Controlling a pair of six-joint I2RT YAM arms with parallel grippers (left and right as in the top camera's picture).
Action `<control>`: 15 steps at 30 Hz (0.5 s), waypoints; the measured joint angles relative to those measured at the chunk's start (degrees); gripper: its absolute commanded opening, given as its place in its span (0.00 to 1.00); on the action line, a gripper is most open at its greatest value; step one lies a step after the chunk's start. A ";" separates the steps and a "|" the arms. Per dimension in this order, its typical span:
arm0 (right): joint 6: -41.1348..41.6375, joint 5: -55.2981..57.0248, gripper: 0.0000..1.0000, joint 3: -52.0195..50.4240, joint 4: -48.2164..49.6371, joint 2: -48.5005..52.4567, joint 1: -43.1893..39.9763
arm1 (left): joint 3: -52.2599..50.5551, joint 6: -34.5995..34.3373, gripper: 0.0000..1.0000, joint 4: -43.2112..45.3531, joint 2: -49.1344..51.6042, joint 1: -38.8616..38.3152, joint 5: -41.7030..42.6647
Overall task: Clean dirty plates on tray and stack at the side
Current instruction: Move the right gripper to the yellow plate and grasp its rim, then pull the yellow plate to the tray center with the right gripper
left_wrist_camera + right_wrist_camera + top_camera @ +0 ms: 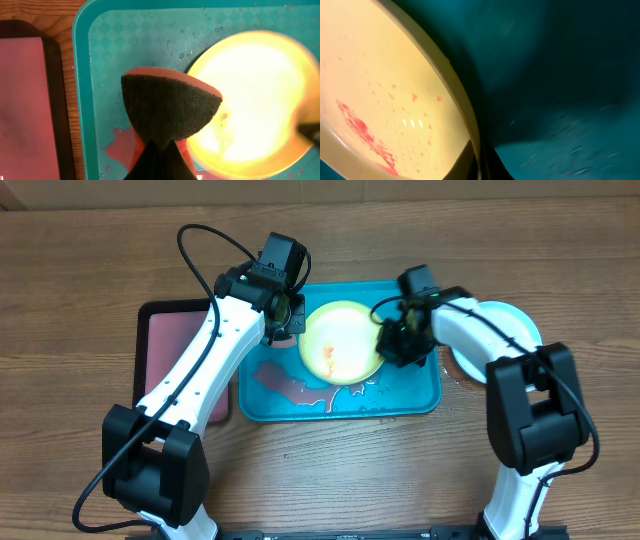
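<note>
The yellow-green plate (340, 342) is tilted up on the turquoise tray (420, 395), with red smears on its face (365, 132). My right gripper (392, 340) is shut on the plate's right rim (479, 165). My left gripper (283, 315) is shut on an orange sponge with a dark scrubbing face (170, 112), held at the plate's left edge (260, 100) over the tray (82, 75). Pale stacked plates (505, 330) lie on the table right of the tray, partly hidden by my right arm.
A black-rimmed tray with a pinkish inside (170, 355) sits left of the turquoise tray, also in the left wrist view (25, 105). Red liquid pools on the turquoise tray floor (290, 385), with water drops around.
</note>
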 measured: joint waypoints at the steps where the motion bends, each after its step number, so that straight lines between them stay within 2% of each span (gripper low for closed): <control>1: -0.37 -0.13 0.13 0.00 -0.72 0.00 1.05 | 0.00 0.00 0.04 -0.07 0.00 0.00 0.00; 8: -6.03 -1.22 0.53 1.36 -1.22 -0.02 2.78 | 0.00 0.00 0.04 -0.22 0.00 0.00 0.00; 15: -12.48 2.67 0.47 2.40 6.93 -0.02 1.05 | 0.00 0.00 0.04 -0.22 0.00 0.00 0.00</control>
